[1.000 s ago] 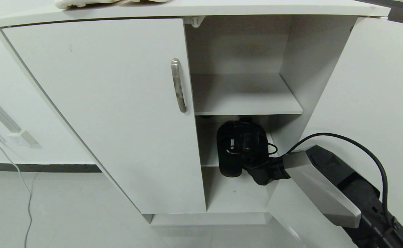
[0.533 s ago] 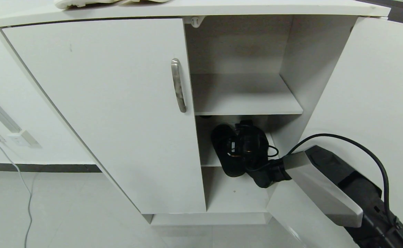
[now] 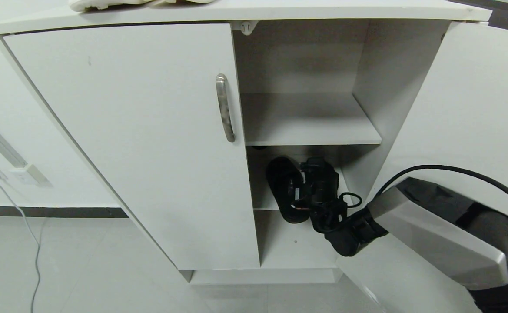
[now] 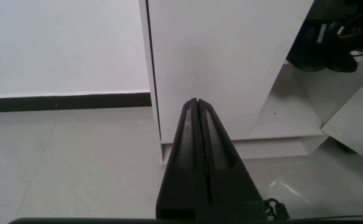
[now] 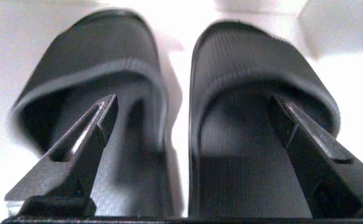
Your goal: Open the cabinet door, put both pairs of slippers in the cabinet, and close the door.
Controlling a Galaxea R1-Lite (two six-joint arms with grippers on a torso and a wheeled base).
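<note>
Your right gripper is inside the cabinet, on the open side, at the shelf below the middle board. Its fingers are spread wide and grip nothing. The black slippers lie on that shelf dead ahead of it, side by side. Their long axes run front to back into the cabinet, in line with the gripper. In the right wrist view one finger sits over each slipper, so I'd say you need a straight pull back out of the cabinet, no sideways drift. The white slippers lie on the cabinet's top, over the closed door. Your left gripper is pressed shut, low before the cabinet's base, well clear of both pairs.
</note>
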